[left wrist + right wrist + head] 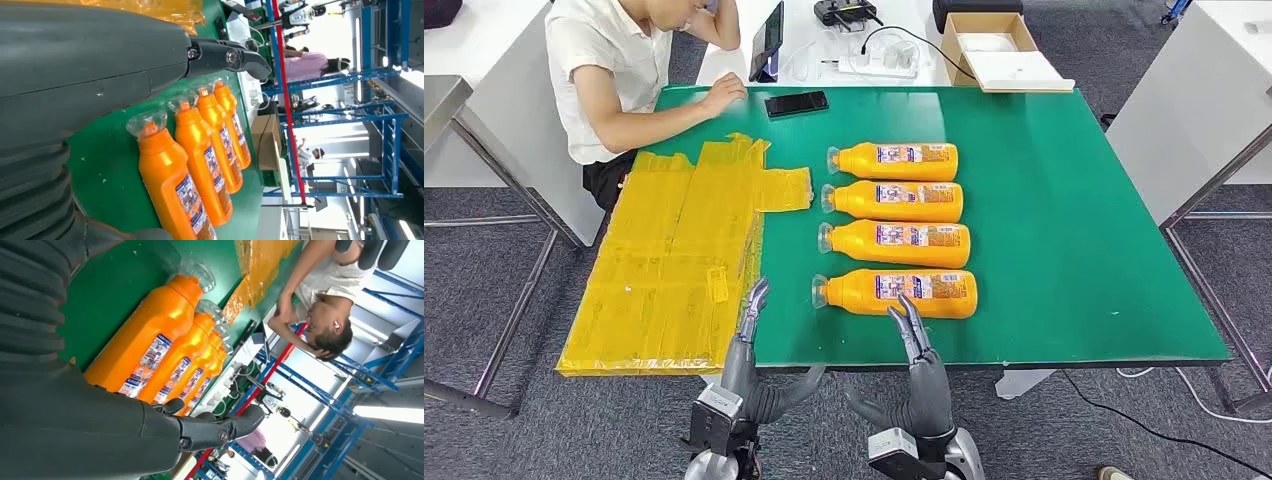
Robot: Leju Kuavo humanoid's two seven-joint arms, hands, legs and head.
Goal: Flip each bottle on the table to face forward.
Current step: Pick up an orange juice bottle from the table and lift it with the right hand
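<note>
Several orange bottles with clear caps lie on their sides in a column on the green table [1074, 230], caps toward my left, labels showing. The nearest bottle [899, 293] [172, 187] [145, 335] lies close to the front edge; behind it come a second bottle [899, 243], a third [897, 200] and the farthest bottle [896, 161]. My right hand [912, 330] [150, 432] is open, its fingertips at the near side of the nearest bottle, holding nothing. My left hand [749, 325] [125, 60] is open near the table's front edge, left of that bottle's cap.
Crumpled yellow plastic sheeting [674, 250] covers the table's left part. A person [624, 70] sits at the far left corner, a hand resting on the table. A black phone [796, 103] lies at the far edge. A cardboard box [999, 50] stands on the white desk behind.
</note>
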